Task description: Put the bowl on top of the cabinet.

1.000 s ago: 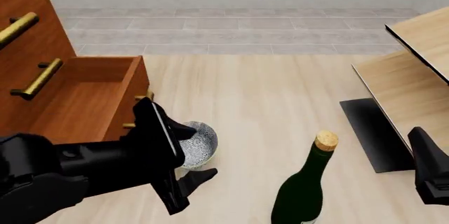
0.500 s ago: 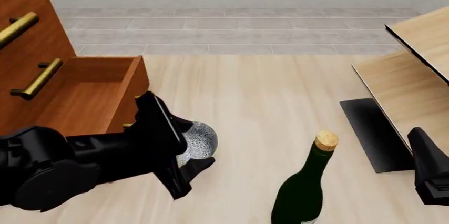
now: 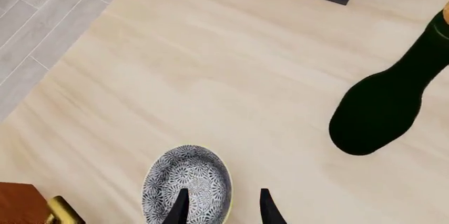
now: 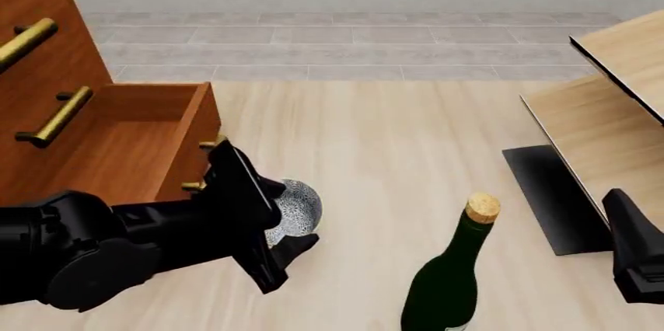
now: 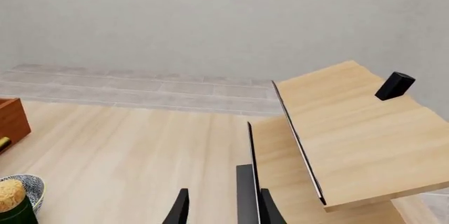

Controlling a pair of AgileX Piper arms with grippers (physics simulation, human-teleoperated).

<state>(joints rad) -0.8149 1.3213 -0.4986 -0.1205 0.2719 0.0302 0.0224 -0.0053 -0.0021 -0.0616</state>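
Observation:
The speckled white bowl [image 4: 301, 205] stands on the light wood table, just in front of the open drawer [image 4: 135, 137] of the reddish-brown cabinet [image 4: 42, 106]. My left gripper [image 4: 291, 218] is open and straddles the bowl's rim. In the left wrist view, one finger [image 3: 181, 208] is inside the bowl [image 3: 188, 179] and the other finger [image 3: 269, 211] is outside it. My right gripper [image 5: 224, 211] hangs open and empty at the table's right, far from the bowl [image 5: 27, 186].
A dark green corked bottle [image 4: 446, 280] stands upright just right of the bowl. Pale light-wood furniture [image 4: 607, 106] with black edges and a black base [image 4: 550, 195] fills the right side. The drawer's brass handle [image 3: 63, 211] is close beside the bowl.
My left arm has swung slightly, and its fingers have settled closer around the bowl's rim. The bowl, the bottle and the right arm have stayed put.

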